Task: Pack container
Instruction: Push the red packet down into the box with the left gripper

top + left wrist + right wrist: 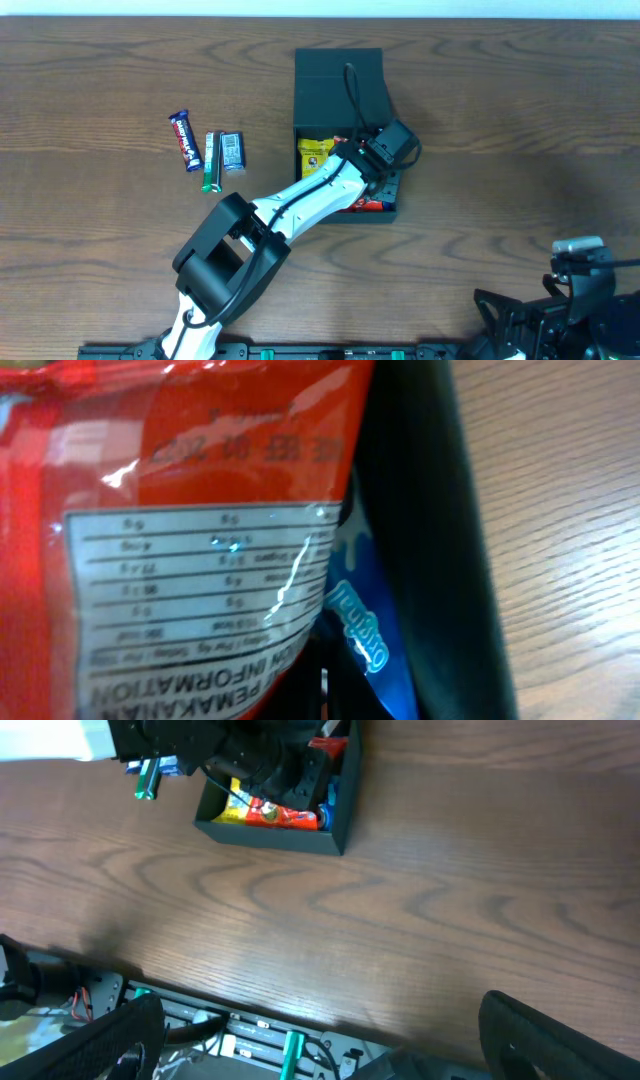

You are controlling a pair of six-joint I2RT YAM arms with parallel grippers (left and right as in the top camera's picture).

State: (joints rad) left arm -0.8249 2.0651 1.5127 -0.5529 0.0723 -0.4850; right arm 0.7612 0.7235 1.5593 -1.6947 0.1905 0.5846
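Note:
The container is a dark matte box on the middle of the table with its flap lid open toward the back. It holds a yellow packet and a red packet. My left gripper is down inside the box at its right side. In the left wrist view, the red packet fills the frame, next to a blue packet and the box's wall. The left fingers barely show. My right gripper is open and empty at the front right edge of the table. The right wrist view also shows the container.
Three snacks lie on the table left of the box: a blue-and-red bar, a green stick and a small blue packet. The left arm slants from the front edge up to the box.

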